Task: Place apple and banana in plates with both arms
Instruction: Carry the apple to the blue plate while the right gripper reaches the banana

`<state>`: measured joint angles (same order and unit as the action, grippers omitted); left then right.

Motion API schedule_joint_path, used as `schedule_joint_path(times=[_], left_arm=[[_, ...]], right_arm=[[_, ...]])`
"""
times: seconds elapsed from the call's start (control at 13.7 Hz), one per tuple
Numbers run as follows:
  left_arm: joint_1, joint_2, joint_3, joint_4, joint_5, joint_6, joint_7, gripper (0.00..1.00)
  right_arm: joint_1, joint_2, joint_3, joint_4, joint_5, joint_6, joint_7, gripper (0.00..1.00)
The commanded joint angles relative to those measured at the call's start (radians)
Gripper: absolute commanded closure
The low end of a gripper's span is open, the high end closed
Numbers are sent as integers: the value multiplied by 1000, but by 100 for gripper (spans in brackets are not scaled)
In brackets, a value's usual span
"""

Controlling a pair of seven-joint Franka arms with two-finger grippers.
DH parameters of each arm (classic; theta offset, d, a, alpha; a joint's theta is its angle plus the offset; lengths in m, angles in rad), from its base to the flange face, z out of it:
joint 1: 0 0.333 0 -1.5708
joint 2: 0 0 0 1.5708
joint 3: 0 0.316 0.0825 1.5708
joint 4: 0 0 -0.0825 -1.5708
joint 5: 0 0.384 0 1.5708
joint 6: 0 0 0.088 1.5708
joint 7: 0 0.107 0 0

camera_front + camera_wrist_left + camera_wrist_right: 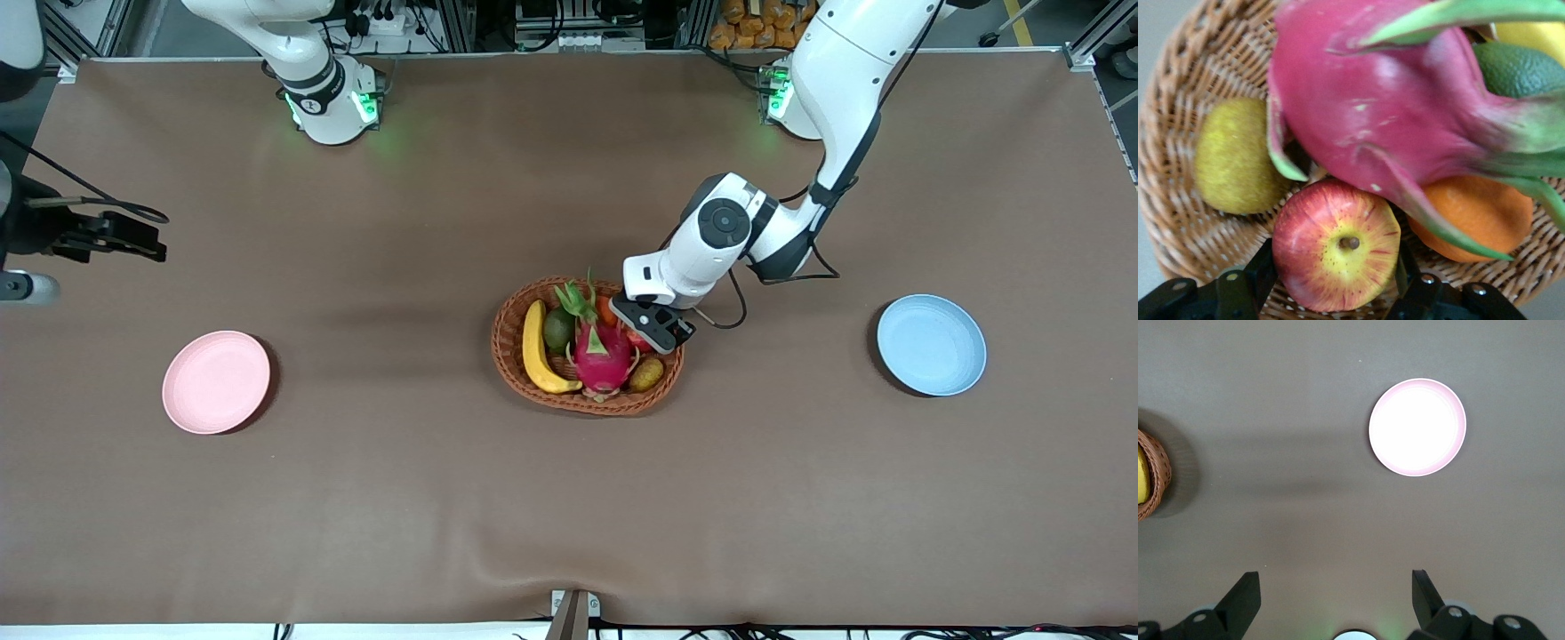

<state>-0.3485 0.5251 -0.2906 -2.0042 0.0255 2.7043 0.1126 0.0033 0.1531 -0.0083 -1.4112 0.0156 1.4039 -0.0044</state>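
Note:
The apple (1336, 245), red with yellow patches, lies in the wicker basket (587, 402) beside the dragon fruit; only a red sliver of it shows in the front view (637, 339). My left gripper (653, 327) reaches down into the basket and is shut on the apple, one finger (1265, 270) pressed against each side of it. The banana (536, 348) lies along the basket's rim toward the right arm's end. The pink plate (216, 382) and the blue plate (931, 344) are both empty. My right gripper (147, 242) is open, high over bare table near the pink plate (1417, 427).
The basket also holds a magenta dragon fruit (600, 351), a green avocado (557, 329), an orange (1471, 213) and a yellow-green fruit (1235, 157). The dragon fruit's leaf tips overhang the orange. The brown table cloth has a wrinkle near the front edge (498, 556).

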Motion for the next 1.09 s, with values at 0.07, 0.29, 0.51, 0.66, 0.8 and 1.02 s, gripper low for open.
schedule_joint_path(times=[0.07, 0.29, 0.51, 0.66, 0.8, 1.02], left_arm=[[19, -97, -1, 2, 25, -107, -33, 58], [20, -172, -4, 4, 25, -224, -73, 58], [52, -247, -4, 7, 24, -345, -73, 58], [97, -302, -4, 2, 22, -426, -74, 58], [150, -336, -4, -2, 22, -469, -77, 58], [244, -352, -4, -13, 24, -477, -59, 58]], right_arm=[[24, 37, -2, 11, 0, 23, 17, 0], [46, 92, -2, 11, 91, 40, 17, 0], [63, 181, -2, 9, 194, 108, 15, 0], [118, 224, -2, 9, 201, 154, 17, 0], [158, 250, -2, 9, 216, 208, 17, 0], [222, 316, -2, 9, 228, 305, 17, 0]])
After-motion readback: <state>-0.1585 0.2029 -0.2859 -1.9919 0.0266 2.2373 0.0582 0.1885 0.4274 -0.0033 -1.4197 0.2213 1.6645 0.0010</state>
